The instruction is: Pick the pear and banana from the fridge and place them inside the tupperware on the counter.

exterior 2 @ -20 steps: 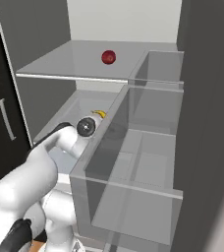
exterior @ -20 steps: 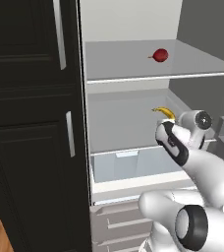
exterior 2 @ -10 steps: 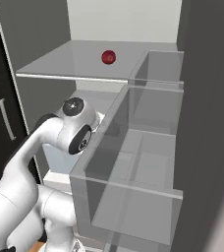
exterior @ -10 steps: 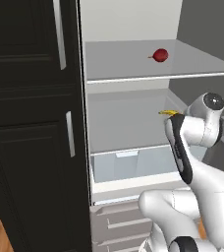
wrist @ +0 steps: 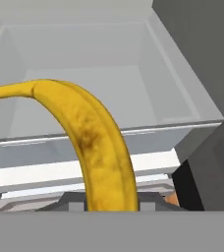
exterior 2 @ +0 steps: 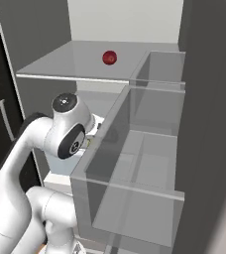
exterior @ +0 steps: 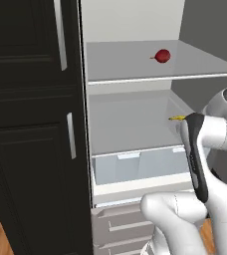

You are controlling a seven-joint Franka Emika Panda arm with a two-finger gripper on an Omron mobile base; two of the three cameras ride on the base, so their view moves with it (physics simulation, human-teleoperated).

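The yellow banana point(wrist: 92, 142) rises from between my gripper's point(wrist: 111, 204) fingers in the hand view, its dark tip pointing up and left, and the gripper is shut on it. In the left base view only the banana's tip point(exterior: 176, 118) pokes out left of my forearm, at the right edge of the fridge's middle shelf point(exterior: 130, 124). The dark red pear point(exterior: 162, 55) lies on the upper glass shelf, also visible as the pear point(exterior 2: 109, 57) from the right. The tupperware and counter are out of view.
Below the middle shelf sits a translucent drawer point(exterior: 135, 167), with grey drawers point(exterior: 120, 226) under it. Tall black cabinets point(exterior: 31, 124) with silver handles stand left of the fridge. The open door's clear bins point(exterior 2: 135, 163) flank my arm on the right.
My arm has swung back and to the right, carrying the banana off the middle shelf toward the fridge's right front edge. The pear has stayed put.
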